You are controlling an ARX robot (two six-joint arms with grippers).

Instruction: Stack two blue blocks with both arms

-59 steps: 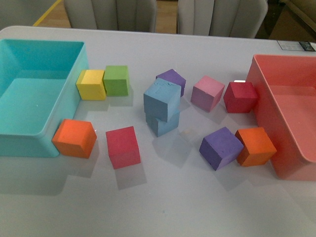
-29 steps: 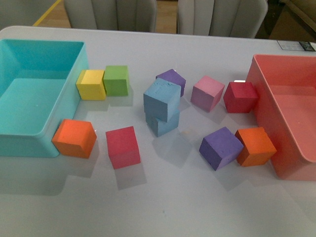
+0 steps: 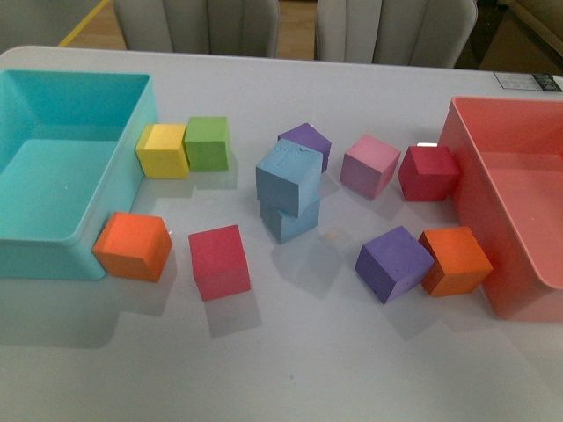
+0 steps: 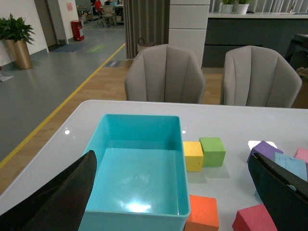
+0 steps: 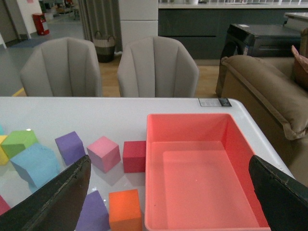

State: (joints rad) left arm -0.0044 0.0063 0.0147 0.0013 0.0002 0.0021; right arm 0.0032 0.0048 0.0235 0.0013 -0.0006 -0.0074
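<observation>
In the front view two sky-blue cubes stand stacked mid-table: the upper blue block [image 3: 288,177] rests, turned a little, on the lower blue block [image 3: 291,221]. Neither arm shows in the front view. The upper block also shows in the left wrist view [image 4: 291,165] and in the right wrist view [image 5: 34,164]. My left gripper [image 4: 175,202] is open, raised high on the near side of the turquoise bin [image 4: 91,150], holding nothing. My right gripper [image 5: 171,197] is open, raised high on the near side of the pink bin [image 5: 192,119], holding nothing. Both are well apart from the stack.
Loose cubes lie around the stack: yellow [image 3: 163,150], green [image 3: 208,142], orange [image 3: 133,246], red [image 3: 219,261], purple [image 3: 307,141], pink [image 3: 369,165], dark red [image 3: 428,172], purple [image 3: 394,263], orange [image 3: 455,260]. The turquoise bin [image 3: 132,158] is left, the pink bin [image 3: 464,167] right. Chairs stand behind the table.
</observation>
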